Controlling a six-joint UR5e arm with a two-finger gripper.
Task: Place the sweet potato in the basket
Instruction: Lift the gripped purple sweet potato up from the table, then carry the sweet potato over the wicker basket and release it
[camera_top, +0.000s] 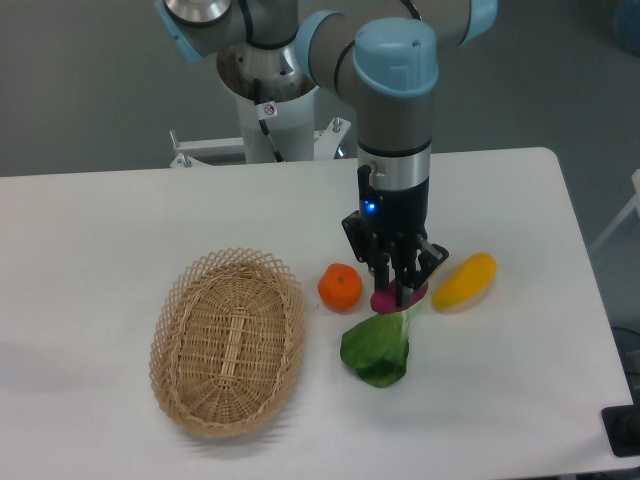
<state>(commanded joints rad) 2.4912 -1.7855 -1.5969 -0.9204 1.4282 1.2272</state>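
White table (120, 220) against a grey wall, the arm reaching down over the produce.

Most of the sweet potato (383, 299) is hidden behind the gripper (394, 290); only magenta parts show low to the left and right of the dark fingers (381, 272), which stand narrow on either side of it, though whether they truly grip it or just bracket it cannot be told from this angle. It lies on the table between the orange (340, 287), just beside it at nine o'clock, and the yellow fruit (464, 281) near it at three o'clock. A green leaf (377, 352) sits just at six o'clock, its stem reaching up to the fingers. The basket (228, 342) lies well apart toward eight o'clock. The arm's upper joints are cut off by the top edge, and a dark object (625, 432) is clipped at the lower right corner.
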